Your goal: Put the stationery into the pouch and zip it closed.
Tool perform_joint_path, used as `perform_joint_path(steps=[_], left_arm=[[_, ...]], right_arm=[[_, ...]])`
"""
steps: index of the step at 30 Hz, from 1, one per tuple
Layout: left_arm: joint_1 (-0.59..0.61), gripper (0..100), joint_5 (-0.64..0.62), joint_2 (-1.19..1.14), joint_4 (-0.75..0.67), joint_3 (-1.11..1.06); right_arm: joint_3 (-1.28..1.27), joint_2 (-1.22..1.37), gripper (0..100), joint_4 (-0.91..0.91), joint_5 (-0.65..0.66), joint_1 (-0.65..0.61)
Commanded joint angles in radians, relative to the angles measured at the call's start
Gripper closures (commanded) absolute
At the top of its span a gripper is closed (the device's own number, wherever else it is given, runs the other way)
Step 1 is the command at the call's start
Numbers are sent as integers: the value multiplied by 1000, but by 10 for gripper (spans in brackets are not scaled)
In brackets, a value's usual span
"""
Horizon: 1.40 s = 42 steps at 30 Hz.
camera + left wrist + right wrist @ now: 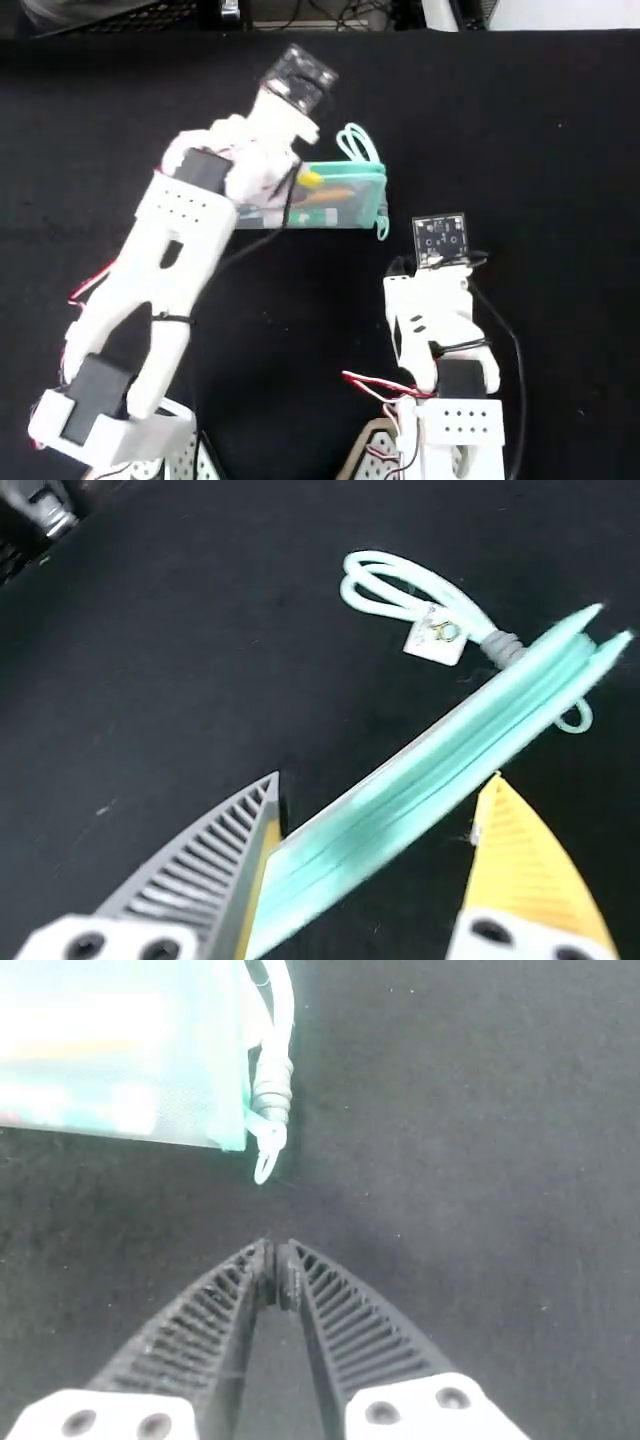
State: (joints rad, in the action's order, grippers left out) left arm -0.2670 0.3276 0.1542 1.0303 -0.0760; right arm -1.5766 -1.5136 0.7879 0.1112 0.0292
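The pouch [440, 750] lies on the black table [150, 630], and we see its mint-green edge running between the spread jaws of the left gripper [385, 780], close against the grey one and apart from the yellow one. The jaws of the right gripper [275, 1250] are pressed together on nothing, with the pouch's corner and its cord end [266, 1155] just ahead of their tips.

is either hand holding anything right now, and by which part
Nothing is clamped. The right hand is shut and empty. The left hand is open astride the pouch along its long edge, with a gap at its yellow finger.
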Motion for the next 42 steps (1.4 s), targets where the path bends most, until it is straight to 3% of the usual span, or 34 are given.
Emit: perform_joint_path(steps=[1, 4, 9, 15, 17, 20, 22, 25, 27, 32, 36, 42], left_arm=[[31, 694, -5, 106, 133, 148], [30, 691, -5, 199, 224, 220], [41, 690, 3, 336, 245, 245], [140, 695, 3, 470, 371, 150], [189, 744, 5, 523, 402, 85], [263, 979, 5, 609, 427, -79], [321, 928, 5, 672, 417, -251], [401, 978, 5, 795, 328, -495], [450, 959, 5, 907, 278, -641], [542, 971, 5, 1215, 149, -984], [579, 971, 8, 1461, 129, -1182], [573, 971, 84, 1674, 129, -1419]], right_arm=[[4, -10, 973, -23, -8, 9], [4, -10, 973, -23, -8, 9], [4, -10, 973, -23, -8, 9], [2, -10, 973, -23, -8, 9], [2, -10, 973, -23, -8, 9], [2, -10, 973, -23, -8, 9], [2, -10, 973, -23, -8, 9], [2, -10, 973, -23, -8, 9], [13, -12, 973, -23, -8, -5], [36, -12, 970, -23, 0, -130], [2, -12, 970, -20, 0, -255], [-97, -12, 970, -21, 0, -273]])
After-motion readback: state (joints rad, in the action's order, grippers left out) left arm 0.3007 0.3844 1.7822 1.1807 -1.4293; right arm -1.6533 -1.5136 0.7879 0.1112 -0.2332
